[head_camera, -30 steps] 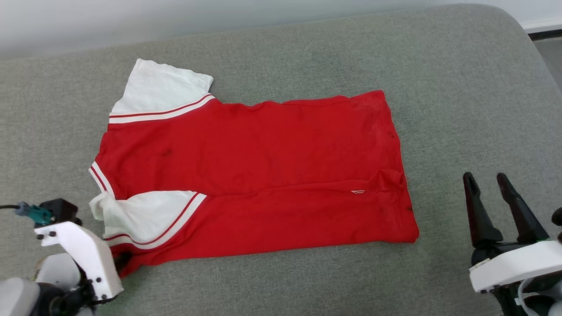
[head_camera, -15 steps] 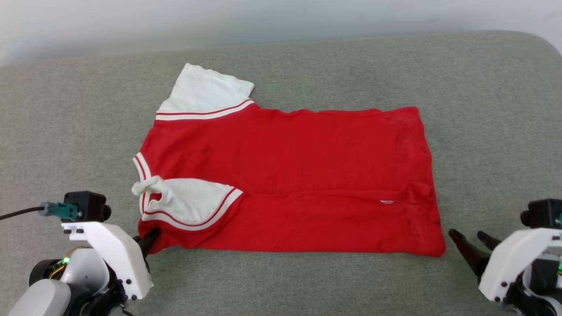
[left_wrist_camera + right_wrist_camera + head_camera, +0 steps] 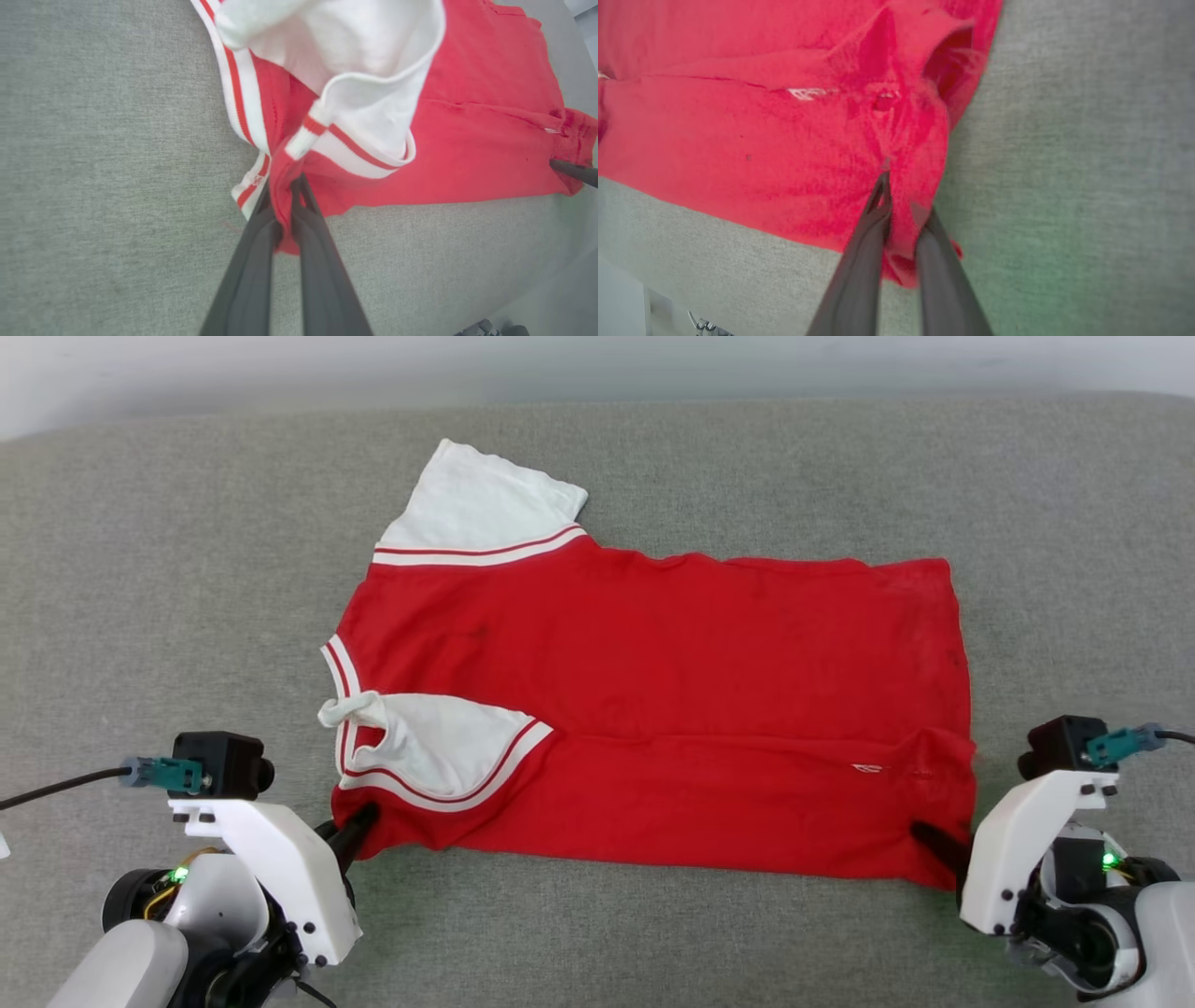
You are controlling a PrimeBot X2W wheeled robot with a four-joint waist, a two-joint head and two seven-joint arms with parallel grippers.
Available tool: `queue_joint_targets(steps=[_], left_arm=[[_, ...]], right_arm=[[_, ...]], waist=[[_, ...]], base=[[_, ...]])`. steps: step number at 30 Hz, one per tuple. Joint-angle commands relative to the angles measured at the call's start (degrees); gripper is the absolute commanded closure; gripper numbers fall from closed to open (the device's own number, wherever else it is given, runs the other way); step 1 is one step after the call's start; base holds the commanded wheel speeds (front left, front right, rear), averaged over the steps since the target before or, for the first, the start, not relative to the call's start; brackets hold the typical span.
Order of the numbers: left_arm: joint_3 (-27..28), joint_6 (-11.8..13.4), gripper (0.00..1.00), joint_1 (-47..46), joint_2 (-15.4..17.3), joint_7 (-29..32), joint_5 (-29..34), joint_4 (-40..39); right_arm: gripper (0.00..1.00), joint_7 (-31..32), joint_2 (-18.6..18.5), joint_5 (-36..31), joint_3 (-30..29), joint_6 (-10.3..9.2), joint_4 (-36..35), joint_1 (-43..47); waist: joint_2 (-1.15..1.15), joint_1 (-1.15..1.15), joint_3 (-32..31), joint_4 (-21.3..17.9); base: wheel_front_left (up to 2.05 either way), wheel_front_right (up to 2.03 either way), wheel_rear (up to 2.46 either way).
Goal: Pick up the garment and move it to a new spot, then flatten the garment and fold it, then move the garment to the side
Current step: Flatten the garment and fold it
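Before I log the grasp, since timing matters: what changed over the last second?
The right gripper swung in from beside the hem and began closing on the near hem corner of the red jersey; the left gripper pinched shut on its near collar-end corner. The jersey stayed flat on the grey cushion, near sleeve folded in.

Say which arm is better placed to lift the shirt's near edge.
Left. The left claw is shut on the garment at its collar corner; the right claw straddles the hem corner, fingers nearly shut.
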Motion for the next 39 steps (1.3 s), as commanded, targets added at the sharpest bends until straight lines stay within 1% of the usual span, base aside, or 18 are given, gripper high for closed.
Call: queue_joint_targets(steps=[1, 4, 9, 13, 17, 21, 23, 24, 25, 26, 27, 30, 32, 36, 39], left_arm=[[0.0, -0.4, 1.0, 0.3, -0.2, -0.4, -0.2, 0.2], [0.2, -0.3, 1.0, 1.0, -0.3, -1.4, -0.2, 0.5], [0.5, 0.6, 1.0, 3.6, -0.3, -2.3, -0.1, -0.2], [1.1, 2.4, 1.0, 7.3, -0.2, -3.4, -0.4, -1.8], [1.5, 4.3, 1.0, 12.1, 0.0, -3.7, -1.2, -3.4], [1.0, 5.1, 1.0, 16.0, -1.4, -3.3, -2.9, -2.2], [0.8, 5.1, 1.0, 16.3, -1.6, -3.3, -3.0, -1.4], [0.7, 4.9, 1.0, 16.4, -2.2, -3.8, -3.3, -0.7], [0.8, 4.7, 1.0, 16.3, -3.2, -4.6, -3.6, 0.2], [0.7, 4.6, 0.64, 16.0, -3.9, -5.0, -3.7, 1.4], [0.4, 4.2, 0.0, 15.7, -4.5, -5.2, -4.0, 2.5], [0.6, 3.8, 0.0, 13.8, -5.7, -7.4, -3.2, 4.5], [0.9, 3.3, 0.0, 12.9, -6.2, -9.4, -2.2, 5.0], [1.9, 3.4, 0.0, 9.6, -6.2, -14.2, 1.2, 4.3], [2.0, 3.7, 0.0, 6.1, -6.1, -17.4, 4.5, 3.3]], right_arm=[[1.0, -0.2, 0.1, 0.0, 1.0, -0.02, 1.3, 0.3], [1.0, -1.7, -1.5, 0.3, 0.9, -0.02, -0.1, -0.4], [1.0, -1.9, -3.1, -0.4, 1.8, -0.02, -4.6, 1.1], [1.0, -0.7, -4.0, -0.7, 1.7, -0.02, -8.8, 4.1], [1.0, 1.2, -3.9, -1.3, 0.5, -0.02, -12.5, 8.6], [1.0, 2.8, -2.8, -2.3, -1.0, -0.03, -13.4, 13.5], [1.0, 2.8, -2.2, -2.2, -1.2, -0.03, -12.9, 14.5], [1.0, 2.5, -1.6, -2.2, -1.4, -0.02, -12.4, 15.4], [0.9, 1.8, -1.5, -2.6, -1.2, -0.02, -12.0, 16.1], [0.51, 0.9, -1.3, -2.8, -1.1, -0.02, -11.1, 16.8], [0.0, -0.7, -0.8, -2.7, -1.0, -0.02, -10.4, 17.3], [0.0, -7.1, -0.6, -3.2, -0.5, -0.02, -9.6, 17.5], [0.0, -12.5, -0.7, -3.7, -0.5, -0.02, -10.3, 17.2], [0.0, -23.7, 0.2, -5.2, -1.5, -0.02, -13.2, 15.9], [0.0, -30.3, 1.1, -7.3, -2.0, -0.02, -15.5, 14.8]], waist=[[0.0, 0.0, -0.8, 0.1], [0.0, 0.0, -2.4, 0.0], [0.0, 0.0, -5.8, -0.1], [0.0, 0.0, -8.9, 0.1], [0.0, 0.0, -11.0, 0.2], [0.0, 0.0, -11.6, 0.4], [0.0, 0.0, -11.6, 0.3], [0.0, 0.0, -11.7, 0.3], [0.0, 0.0, -11.7, 0.4], [0.0, 0.0, -11.7, 0.4], [0.0, 0.0, -11.8, 0.4], [0.0, 0.0, -12.0, 0.2], [0.0, 0.0, -12.2, -0.3], [0.0, 0.0, -12.2, -1.8], [0.0, 0.0, -11.6, -3.3]], base=[[0.0, 0.0, 0.0], [0.0, 0.0, 0.0], [0.0, 0.0, 0.0], [0.0, 0.0, 0.0], [0.0, 0.0, 0.0], [0.0, 0.0, 0.0], [0.0, 0.0, 0.0], [0.0, 0.0, 0.0], [0.0, 0.0, 0.0], [0.0, 0.0, 0.0], [0.0, 0.0, 0.0], [0.0, 0.0, 0.0], [0.0, 0.0, 0.0], [0.0, 0.0, 0.0], [0.0, 0.0, 0.0]])
